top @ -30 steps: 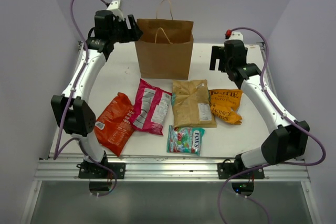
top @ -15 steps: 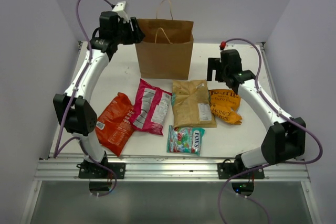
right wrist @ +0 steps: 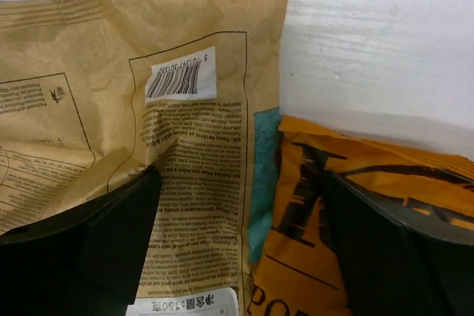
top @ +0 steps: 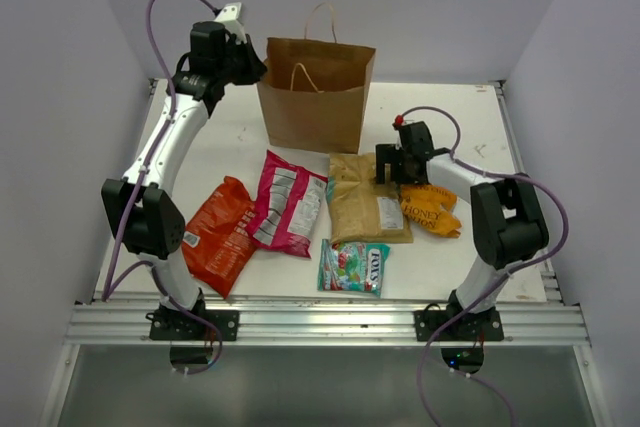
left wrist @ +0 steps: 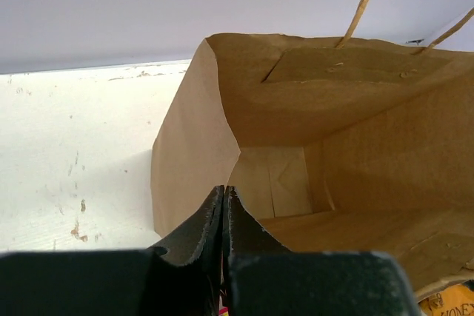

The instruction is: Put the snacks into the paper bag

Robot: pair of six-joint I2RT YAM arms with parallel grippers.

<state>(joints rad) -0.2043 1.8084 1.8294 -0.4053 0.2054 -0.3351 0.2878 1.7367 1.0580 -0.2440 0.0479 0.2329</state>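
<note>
The paper bag [top: 315, 97] stands upright at the back of the table, its mouth open and its inside [left wrist: 370, 146] bare. My left gripper [top: 257, 64] [left wrist: 224, 192] is shut on the bag's left rim. Five snacks lie flat in front of the bag: a red-orange chip bag [top: 218, 235], a magenta bag [top: 288, 202], a tan kraft pouch [top: 365, 197] [right wrist: 185, 146], an orange-yellow bag [top: 432, 209] [right wrist: 296, 271] and a small teal candy packet [top: 352, 267]. My right gripper [top: 388, 169] [right wrist: 241, 183] hangs open low over the seam between pouch and orange-yellow bag, one finger above each.
The white table [top: 230, 147] is walled by lilac panels on three sides. An aluminium rail [top: 320, 322] runs along the near edge. The right arm's purple cable [top: 440, 117] loops above the table behind the gripper.
My left gripper has shut on the bag's rim and the bag's top has spread and leaned right. The right arm swung left and down over the pouch and orange-yellow bag.
</note>
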